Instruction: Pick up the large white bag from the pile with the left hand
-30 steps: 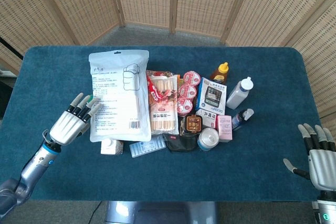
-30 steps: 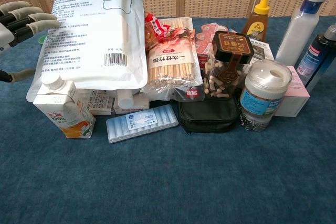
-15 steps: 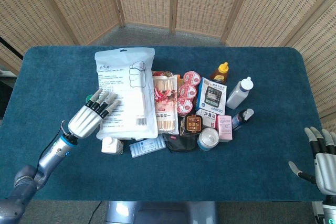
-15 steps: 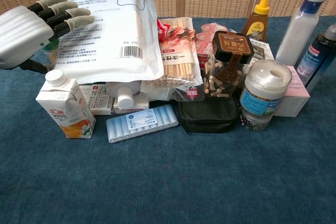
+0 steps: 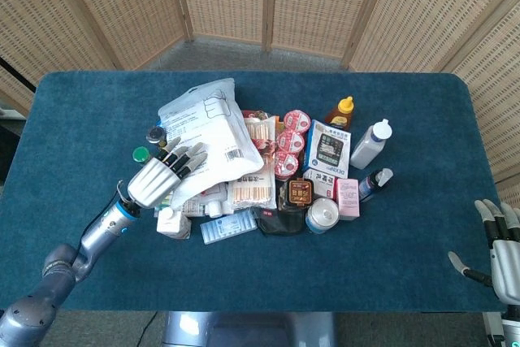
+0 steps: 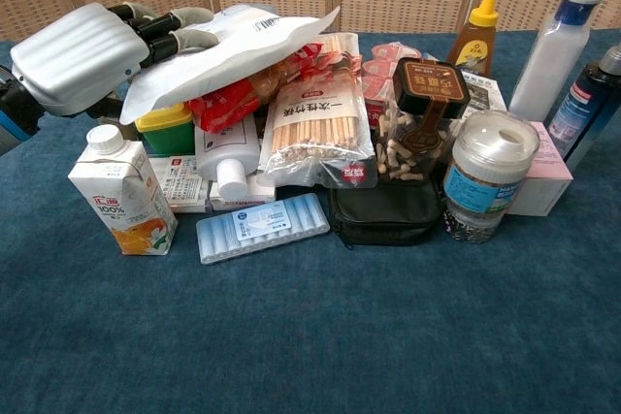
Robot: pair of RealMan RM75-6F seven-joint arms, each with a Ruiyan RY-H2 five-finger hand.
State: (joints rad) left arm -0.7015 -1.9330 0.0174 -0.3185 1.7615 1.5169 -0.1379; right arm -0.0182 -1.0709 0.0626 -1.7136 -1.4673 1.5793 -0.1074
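The large white bag (image 5: pixel 213 123) lies on the left of the pile, tilted, with its left edge raised off the items beneath. In the chest view the large white bag (image 6: pixel 233 50) slopes like a flap over a red packet. My left hand (image 5: pixel 158 178) grips that raised left edge, fingers stretched over the bag's top; the thumb is hidden below. The chest view shows the left hand (image 6: pixel 82 55) at the upper left, its fingers on the bag. My right hand (image 5: pixel 502 249) hovers at the table's front right corner, fingers apart and holding nothing.
Under the bag sit a yellow-lidded green tub and a white tube (image 6: pixel 118 191). A chopsticks packet (image 6: pixel 315 113), black pouch (image 6: pixel 383 212) and blue pill pack (image 6: pixel 262 227) crowd the middle. A honey bottle (image 5: pixel 341 110) and white bottle (image 5: pixel 372 142) stand right.
My left hand slid right onto the bag and took hold of its left edge. The bag went from lying flat to crumpled and tilted, uncovering the yellow-lidded green tub. The right hand barely moved.
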